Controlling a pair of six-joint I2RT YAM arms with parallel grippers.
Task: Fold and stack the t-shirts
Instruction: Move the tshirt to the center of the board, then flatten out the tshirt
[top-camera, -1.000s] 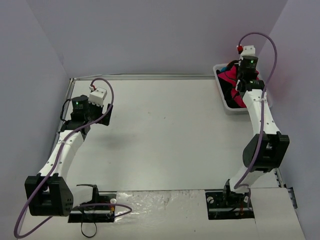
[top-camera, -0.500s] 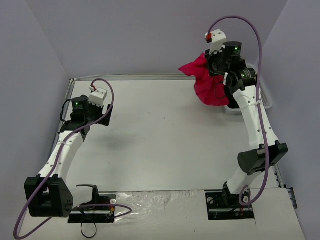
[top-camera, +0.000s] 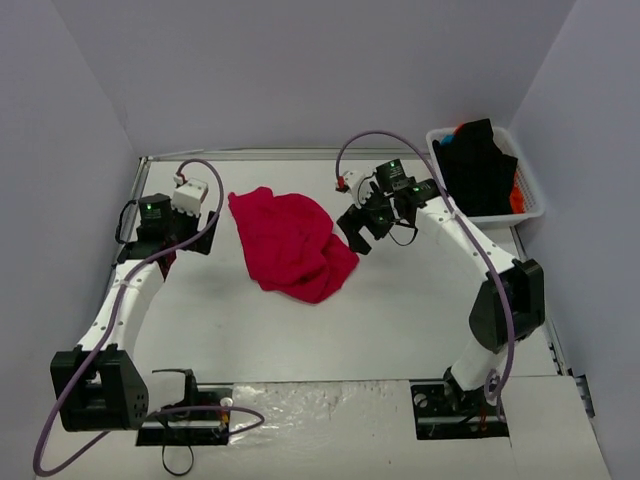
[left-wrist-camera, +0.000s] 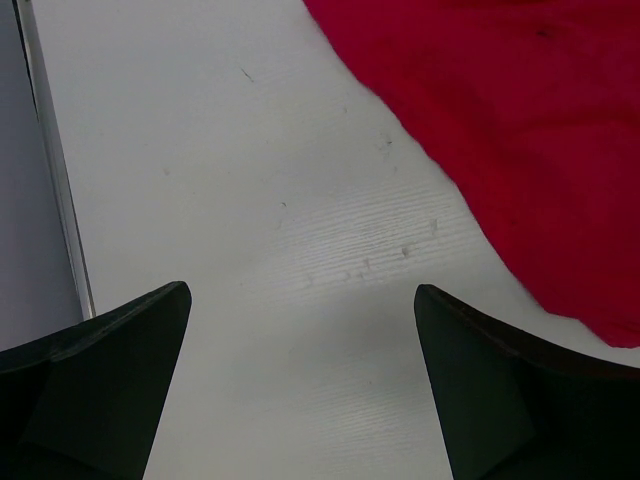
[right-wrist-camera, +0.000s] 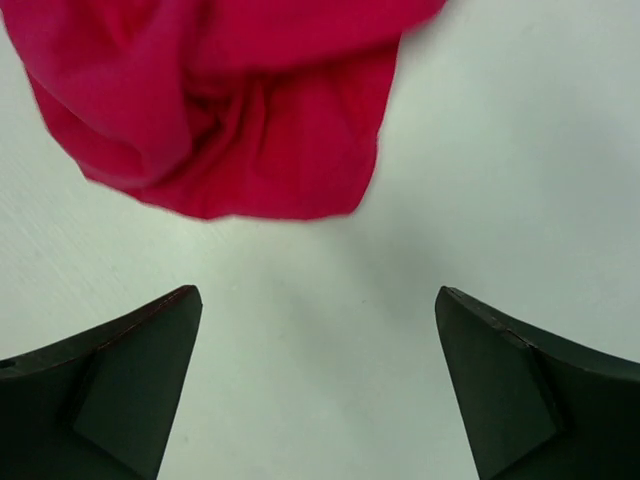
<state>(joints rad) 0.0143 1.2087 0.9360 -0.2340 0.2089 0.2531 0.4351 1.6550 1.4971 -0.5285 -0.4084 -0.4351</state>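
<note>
While the crimson t-shirt (top-camera: 290, 245) is lying crumpled on the worktop (top-camera: 420, 300) between the arms, left jaws and right jaws are both gaping empty; spreading it flat is probably coming next.

The red t-shirt (top-camera: 290, 243) is presenting as soft, matt cloth, rumpling into folds. The table (top-camera: 400, 300) is showing a smooth, pale, matt top with faint scuff marks. The basket (top-camera: 490, 219) is appearing as white plastic, and the black t-shirt (top-camera: 478, 165) in it as matt cloth. The left gripper (left-wrist-camera: 303, 380) and right gripper (right-wrist-camera: 318, 380) are showing matt black fingers (right-wrist-camera: 520, 400), plastic by the look.
</note>
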